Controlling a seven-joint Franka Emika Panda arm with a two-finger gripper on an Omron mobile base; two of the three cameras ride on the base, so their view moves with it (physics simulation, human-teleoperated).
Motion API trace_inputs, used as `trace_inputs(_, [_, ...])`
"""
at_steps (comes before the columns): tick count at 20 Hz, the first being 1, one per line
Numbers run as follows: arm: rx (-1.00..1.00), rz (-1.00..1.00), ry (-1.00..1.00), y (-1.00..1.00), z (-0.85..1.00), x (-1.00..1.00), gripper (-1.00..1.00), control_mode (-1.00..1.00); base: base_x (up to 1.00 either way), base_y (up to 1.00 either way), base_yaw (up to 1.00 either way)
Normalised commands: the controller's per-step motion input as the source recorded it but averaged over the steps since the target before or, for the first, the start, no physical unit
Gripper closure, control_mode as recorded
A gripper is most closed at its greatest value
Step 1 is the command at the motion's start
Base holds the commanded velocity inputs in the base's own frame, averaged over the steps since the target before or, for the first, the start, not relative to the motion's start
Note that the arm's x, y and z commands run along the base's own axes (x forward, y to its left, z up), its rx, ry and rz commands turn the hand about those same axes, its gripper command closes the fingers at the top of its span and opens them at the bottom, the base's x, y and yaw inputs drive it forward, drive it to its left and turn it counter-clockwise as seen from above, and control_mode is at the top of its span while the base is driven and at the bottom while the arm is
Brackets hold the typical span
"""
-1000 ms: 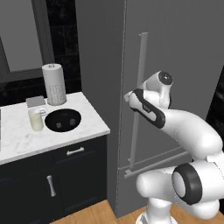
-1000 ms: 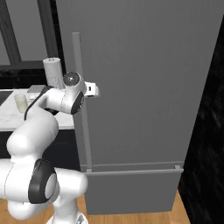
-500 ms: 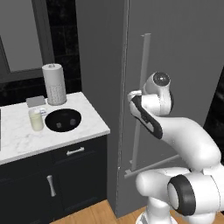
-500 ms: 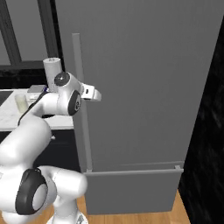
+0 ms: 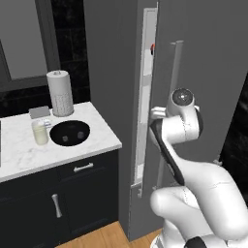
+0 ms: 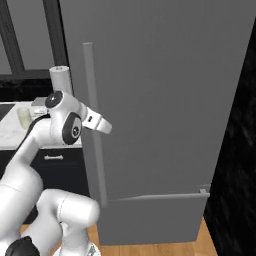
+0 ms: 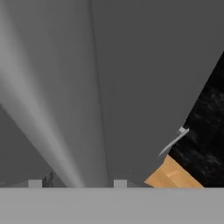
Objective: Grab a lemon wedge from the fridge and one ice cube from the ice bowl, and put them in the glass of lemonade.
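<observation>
Jaws sit on either side of the fridge [image 6: 165, 100] handle [image 6: 93, 120], about half open, but honestly I can't tell if the pads actually press the bar. In the hand view the handle [image 7: 52, 113] runs as a pale bar between the two tips of the gripper [image 7: 74, 183]. From the right base view the gripper [image 6: 101, 125] is right at the bar, around mid height. Fridge door [image 5: 193, 97] is cracked open, with a strip of pale interior [image 5: 147, 97] showing along its left edge. Over on the worktop [image 5: 29, 155], the glass [image 5: 40, 132] stands just left of the ice bowl [image 5: 69, 132], with the paper towel roll [image 5: 60, 93] behind them by the back edge. Lemon wedge: can't spot it.
</observation>
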Motion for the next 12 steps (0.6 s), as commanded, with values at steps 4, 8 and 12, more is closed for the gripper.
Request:
trace_inputs(4, [0.16, -0.27, 0.03, -1.0, 0.05, -1.0, 1.0, -1.0, 0.0, 0.0, 0.0])
trace_inputs(8, [0.16, -0.27, 0.03, -1.0, 0.07, -1.0, 1.0, -1.0, 0.0, 0.0, 0.0])
trace_inputs(12, [0.17, -0.28, 0.04, -1.0, 0.12, -1.0, 1.0, -1.0, 0.0, 0.0, 0.0])
